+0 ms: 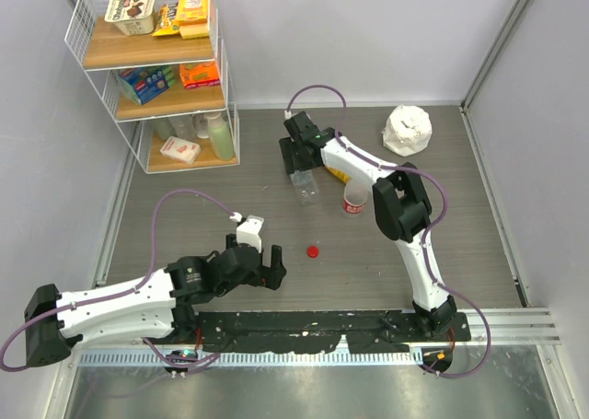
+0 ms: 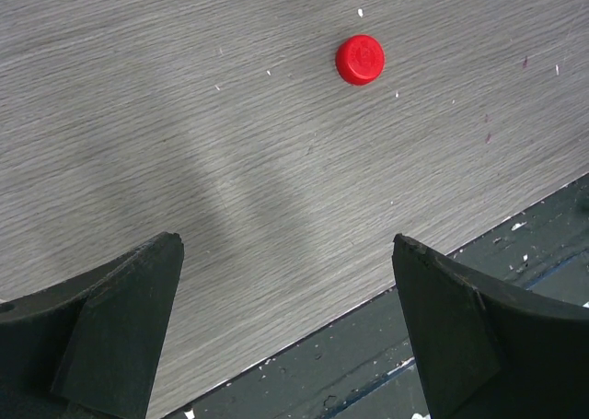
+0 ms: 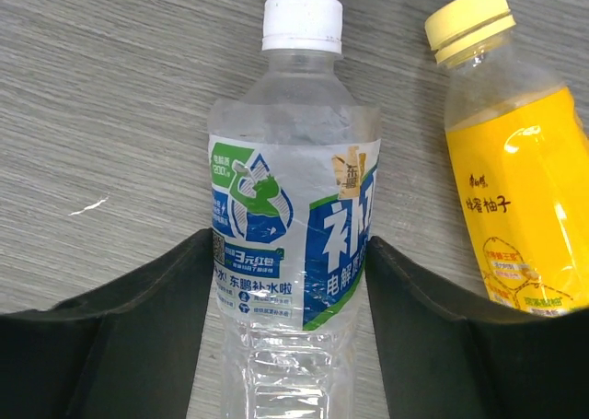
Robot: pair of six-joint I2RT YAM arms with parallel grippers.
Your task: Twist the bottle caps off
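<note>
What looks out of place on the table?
The red cap lies alone on the table, apart from any bottle. The white cap sits on the blue-white bottle and the yellow cap on the yellow bottle, so the loose one stands out. Nothing looks spilled.

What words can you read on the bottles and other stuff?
"东鹏补水啦": blue-white bottle, small print.
"3元红包": same label.
"电解": same label, big, partly hidden.
"柚子": yellow bottle; the rest is blurred.
On the red cap: mark unreadable.
On the shelf packages: too small.
</note>
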